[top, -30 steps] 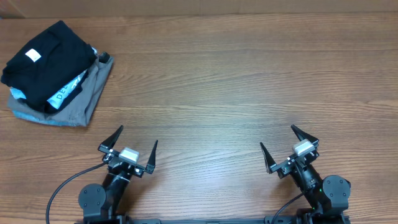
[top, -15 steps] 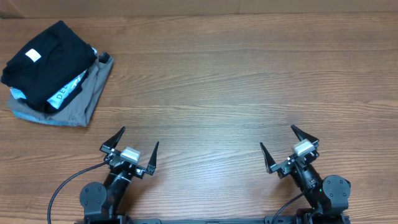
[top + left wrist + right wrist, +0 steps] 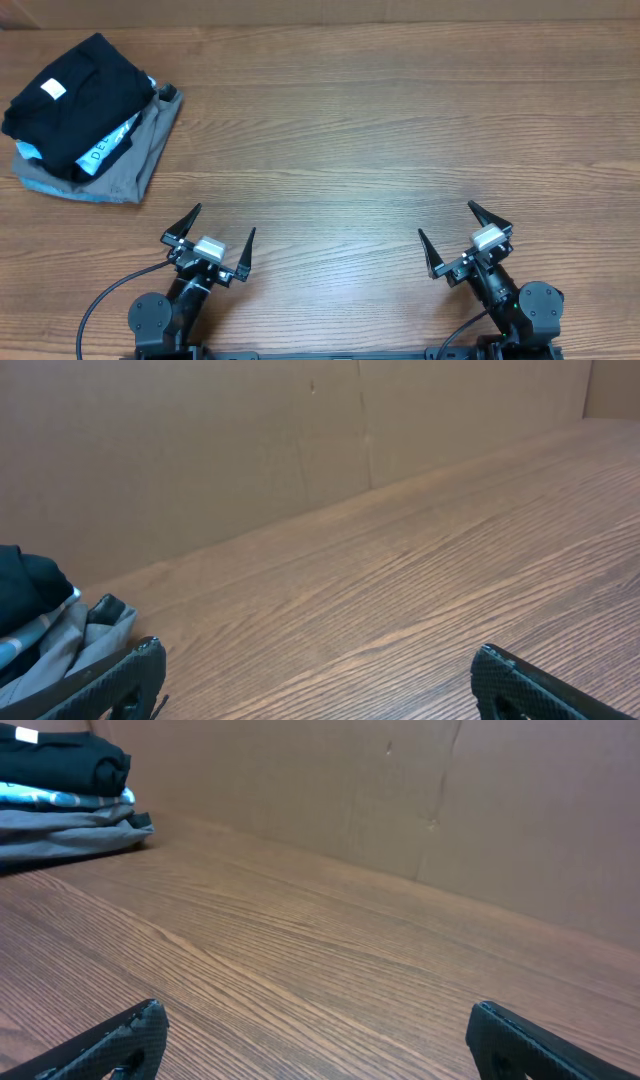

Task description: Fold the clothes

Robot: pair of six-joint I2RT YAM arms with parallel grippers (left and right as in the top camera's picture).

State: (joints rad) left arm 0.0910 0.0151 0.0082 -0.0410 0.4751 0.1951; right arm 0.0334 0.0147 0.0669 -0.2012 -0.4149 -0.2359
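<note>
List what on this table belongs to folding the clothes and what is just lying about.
Belongs to the job: black T-shirt, top of the pile; light blue lettered shirt under it; grey garment at the bottom; left gripper and right gripper, both open.
Just lying about: nothing.

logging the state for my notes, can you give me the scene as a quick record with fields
black T-shirt: folded up, top of the pile, far left corner of the table
label: white, facing up on the T-shirt
light blue shirt: under the T-shirt, lettering partly showing
grey garment: bottom of the pile
left gripper: open, empty, at the near edge, apart from the pile
right gripper: open, empty, at the near edge
</note>
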